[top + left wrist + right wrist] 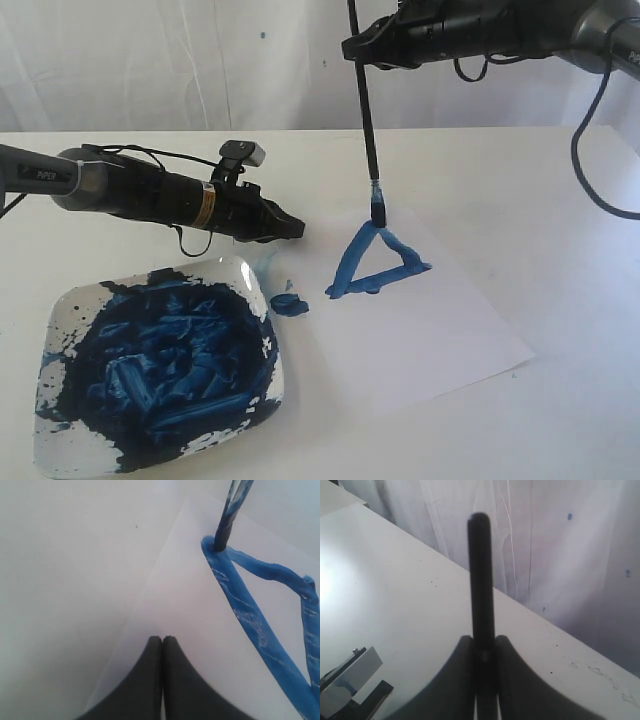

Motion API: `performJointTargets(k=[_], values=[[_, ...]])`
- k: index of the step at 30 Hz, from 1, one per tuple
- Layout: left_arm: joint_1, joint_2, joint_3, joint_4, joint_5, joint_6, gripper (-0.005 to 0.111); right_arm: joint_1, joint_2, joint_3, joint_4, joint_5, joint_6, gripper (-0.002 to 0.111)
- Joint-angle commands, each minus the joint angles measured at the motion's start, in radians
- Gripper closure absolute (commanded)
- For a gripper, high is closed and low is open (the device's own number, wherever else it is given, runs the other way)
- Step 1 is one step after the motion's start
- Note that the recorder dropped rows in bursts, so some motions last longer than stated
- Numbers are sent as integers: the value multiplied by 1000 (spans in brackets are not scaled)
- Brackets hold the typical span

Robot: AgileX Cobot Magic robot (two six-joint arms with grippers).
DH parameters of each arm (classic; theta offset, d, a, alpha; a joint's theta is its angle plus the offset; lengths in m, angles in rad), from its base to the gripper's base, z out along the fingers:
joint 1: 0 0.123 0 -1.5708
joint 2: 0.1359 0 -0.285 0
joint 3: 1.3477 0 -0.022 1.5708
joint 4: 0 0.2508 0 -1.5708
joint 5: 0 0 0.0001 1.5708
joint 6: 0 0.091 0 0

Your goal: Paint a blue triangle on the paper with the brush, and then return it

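Our right gripper [483, 645] clamps the brush [366, 120], tip below on the closed triangle [352, 260], left gripper [162, 639] together; we judge only returning remains.

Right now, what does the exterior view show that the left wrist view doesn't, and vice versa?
Exterior only: the paint-smeared plate, a small blue blob beside it, the right gripper holding the brush by its handle. Left wrist only: pale streaks in the paint, the left gripper shut, empty. Both: the brush tip on a corner of the blue triangle on the paper.
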Motion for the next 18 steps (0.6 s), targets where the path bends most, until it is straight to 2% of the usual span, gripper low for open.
performJointTargets(k=[1, 10, 18], values=[[-2, -5, 0, 6, 5, 1, 107, 3, 0, 1, 29, -2, -22, 108], [-2, -5, 0, 6, 5, 1, 107, 3, -22, 1, 29, 24, -11, 108], [-2, -5, 0, 6, 5, 1, 107, -3, -102, 1, 22, 34, 97, 108]])
